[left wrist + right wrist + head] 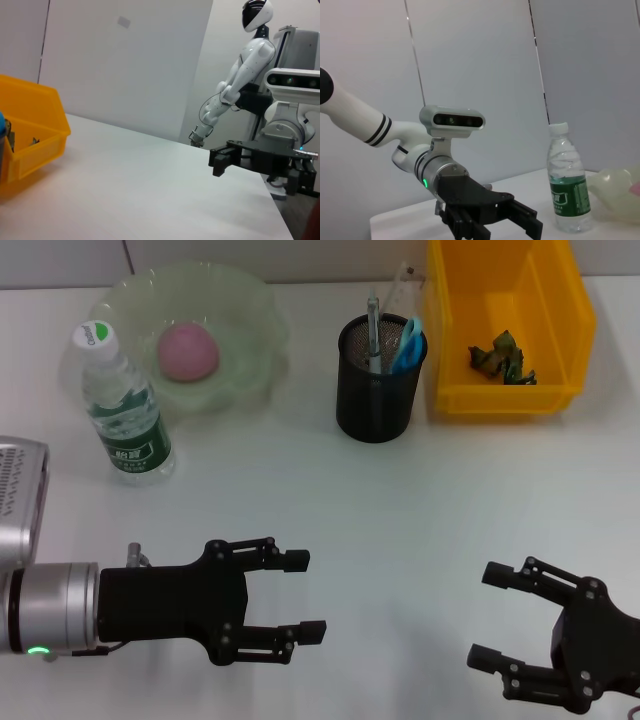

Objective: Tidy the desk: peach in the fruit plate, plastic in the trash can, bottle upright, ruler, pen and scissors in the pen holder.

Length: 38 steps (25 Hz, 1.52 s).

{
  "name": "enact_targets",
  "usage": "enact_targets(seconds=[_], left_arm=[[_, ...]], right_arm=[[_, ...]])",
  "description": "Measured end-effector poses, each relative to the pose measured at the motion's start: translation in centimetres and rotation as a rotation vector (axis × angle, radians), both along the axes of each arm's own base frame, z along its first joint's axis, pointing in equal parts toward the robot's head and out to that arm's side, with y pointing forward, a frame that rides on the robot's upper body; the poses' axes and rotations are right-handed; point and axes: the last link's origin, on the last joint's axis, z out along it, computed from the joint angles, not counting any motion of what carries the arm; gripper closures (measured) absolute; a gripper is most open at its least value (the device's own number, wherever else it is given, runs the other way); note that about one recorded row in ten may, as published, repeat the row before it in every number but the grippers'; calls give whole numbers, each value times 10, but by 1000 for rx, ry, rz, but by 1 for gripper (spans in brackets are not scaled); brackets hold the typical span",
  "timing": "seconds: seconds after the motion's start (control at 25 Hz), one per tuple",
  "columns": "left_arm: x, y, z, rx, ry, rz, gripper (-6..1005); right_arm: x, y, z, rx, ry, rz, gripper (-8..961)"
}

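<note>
- Both pincers hang low over the near edge of the desk, and neither holds anything. The left gripper (300, 595) sits at the near left with its two fingers spread wide and pointing right; the right gripper (492, 615) sits at the near right, fingers likewise parted and pointing left.
- Between them lies only bare white desk (400, 510).
- At the far left, the peach (187, 351) rests in the pale green fruit plate (250, 310).
- Just near and left of the plate, the bottle (122, 405) stands upright with its cap on; the right wrist view shows the same.
- In the far middle, the black mesh pen holder (375, 395) carries a pen (373, 325), the blue-handled scissors (408, 340) and a clear ruler (402, 282) leaning out toward the far right.
- At the far right, the yellow bin (545, 330) that serves as trash can holds a crumpled greenish scrap of plastic (503, 358).
- Judging by how things lie, every item on the list appears to be in its place, so the step in hand looks like the end of the job, with both arms drawn clear.
- Any next move would call for little: a check that nothing is left loose on the desk, with the arms kept near so they do not knock the bottle or the holder.
</note>
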Motion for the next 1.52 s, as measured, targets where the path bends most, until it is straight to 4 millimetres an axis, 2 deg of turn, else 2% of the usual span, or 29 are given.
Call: enact_targets(seconds=[0.6,1.52], left_arm=[[-6,-8,-2,7,-8,21,210],[-5,-8,2,28,-25,13,212]], right_arm=[[-1,7,-1,25,-9,-4,127],[-3,10,-2,12,-28,14,127]])
